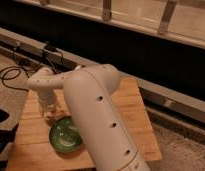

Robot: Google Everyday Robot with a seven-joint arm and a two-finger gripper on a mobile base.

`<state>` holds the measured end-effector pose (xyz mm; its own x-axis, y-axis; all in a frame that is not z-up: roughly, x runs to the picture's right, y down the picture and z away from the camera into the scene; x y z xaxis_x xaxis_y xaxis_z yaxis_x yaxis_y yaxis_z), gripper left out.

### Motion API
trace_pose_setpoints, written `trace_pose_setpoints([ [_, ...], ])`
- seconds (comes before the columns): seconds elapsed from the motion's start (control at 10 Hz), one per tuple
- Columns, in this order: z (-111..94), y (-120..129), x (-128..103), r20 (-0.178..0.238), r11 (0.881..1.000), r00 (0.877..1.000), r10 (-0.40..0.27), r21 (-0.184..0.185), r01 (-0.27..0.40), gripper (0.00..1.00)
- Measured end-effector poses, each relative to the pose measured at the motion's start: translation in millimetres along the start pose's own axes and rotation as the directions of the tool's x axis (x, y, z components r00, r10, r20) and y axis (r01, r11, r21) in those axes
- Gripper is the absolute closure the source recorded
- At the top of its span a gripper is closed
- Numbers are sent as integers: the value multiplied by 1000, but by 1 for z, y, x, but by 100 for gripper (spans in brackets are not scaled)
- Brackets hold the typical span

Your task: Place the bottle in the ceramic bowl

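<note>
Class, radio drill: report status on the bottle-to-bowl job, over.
Gripper low over the wooden table, at ceramic bowl far-left rim. Bottle not made out. Arm covers bowl's right edge.

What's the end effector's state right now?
End effector: cannot be told. It hangs low over the wooden table, at the far-left rim of the ceramic bowl.

1. The thick white cylindrical robot arm (96, 115) is clad in smooth, matte casing.
2. Small dark round holes (100, 98) are spaced along it.
3. The pale two-finger gripper (48, 109) is located below the rounded white elbow joint (40, 83), at far left.
</note>
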<state>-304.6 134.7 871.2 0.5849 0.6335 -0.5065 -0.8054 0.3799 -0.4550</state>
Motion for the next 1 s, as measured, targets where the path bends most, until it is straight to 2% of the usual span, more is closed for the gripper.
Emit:
trace_pose_setpoints([
  [0.1, 9, 1, 2, -21, 1000, 1000, 5, -10, -5, 35],
  [0.3, 19, 6, 4, -40, 1000, 999, 9, -29, -11, 47],
  [0.5, 10, 12, 4, -15, 998, 1000, 7, -57, -8, 69],
  [0.7, -3, 20, 3, 13, 998, 1000, -2, -63, 3, 88],
  [0.8, -8, 22, 3, 27, 998, 1000, -2, -63, 4, 92],
  [1.0, -27, 18, 3, 64, 999, 998, 10, -52, -6, 93],
])
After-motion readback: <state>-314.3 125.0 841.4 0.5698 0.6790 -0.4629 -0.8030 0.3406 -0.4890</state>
